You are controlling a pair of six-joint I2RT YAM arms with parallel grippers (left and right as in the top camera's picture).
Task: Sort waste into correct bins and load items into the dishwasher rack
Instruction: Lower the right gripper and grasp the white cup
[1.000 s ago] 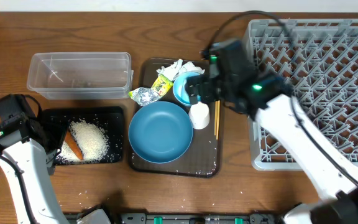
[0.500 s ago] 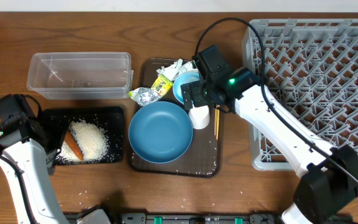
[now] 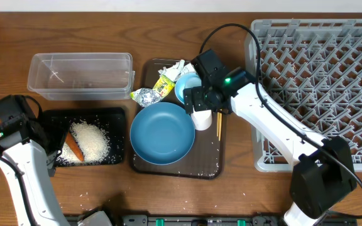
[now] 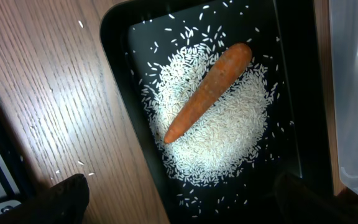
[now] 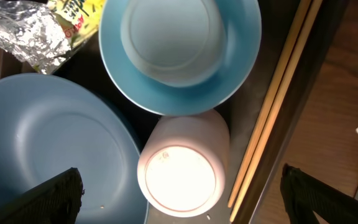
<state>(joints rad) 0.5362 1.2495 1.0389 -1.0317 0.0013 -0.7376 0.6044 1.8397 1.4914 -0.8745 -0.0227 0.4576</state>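
One carrot [image 4: 207, 93] lies slantwise across one heap of rice [image 4: 229, 143] in the black tray [image 4: 120, 74]. Stray grains are scattered round it, a few out on the table [image 4: 36, 74]. My left gripper [image 4: 182, 196] hangs over that tray, jaws wide, holding nothing. Only its dark tips show, cut off at the bottom corners. The clear tub [image 4: 353, 93] sits just beside the tray, its inside hard to read through the plastic.

My right gripper [image 5: 179, 186] hangs wide and empty above one white cup [image 5: 182, 168], just beside one light blue cup [image 5: 179, 50]. The white cup is upside down. Two chopsticks [image 5: 278, 106] lie alongside, their ends cut off. One dark blue bowl [image 5: 48, 149], one foil ball [image 5: 23, 31] and one wrapper [image 5: 79, 9] are only partly in view. From overhead, all sit on the brown serving tray [image 3: 206, 169] with one tissue [image 3: 171, 68]. The rack [image 3: 325, 88] runs off the right edge.
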